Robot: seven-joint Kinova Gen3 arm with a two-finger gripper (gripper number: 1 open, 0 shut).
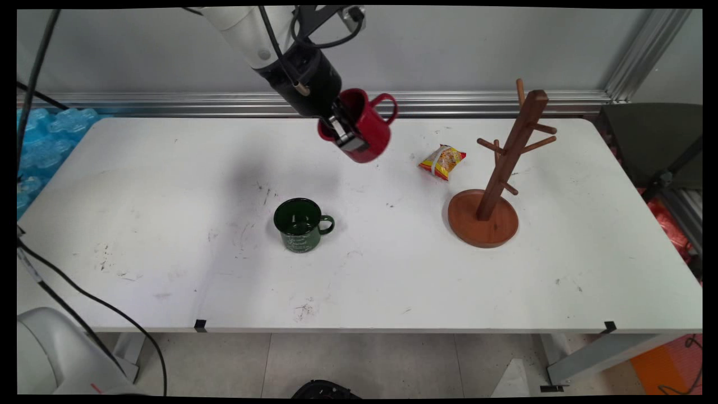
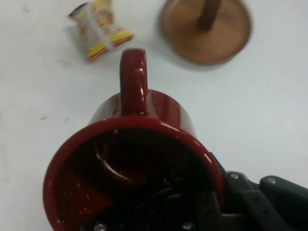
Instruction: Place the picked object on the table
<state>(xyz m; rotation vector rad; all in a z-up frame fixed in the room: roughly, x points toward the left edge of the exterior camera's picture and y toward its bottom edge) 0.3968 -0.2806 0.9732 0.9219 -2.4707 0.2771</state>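
Main view showed the tool (image 1: 346,134) clamped on the rim of a red mug (image 1: 362,126), held tilted above the bench (image 1: 168,185), handle toward the wooden mug tree (image 1: 499,168) well off to the picture's right.

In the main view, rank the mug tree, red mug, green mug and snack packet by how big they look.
1. Mug tree, clearly largest.
2. Red mug and green mug look alike; the red one is lifted in the gripper, so no ranking between them.
3. Snack packet, smallest.
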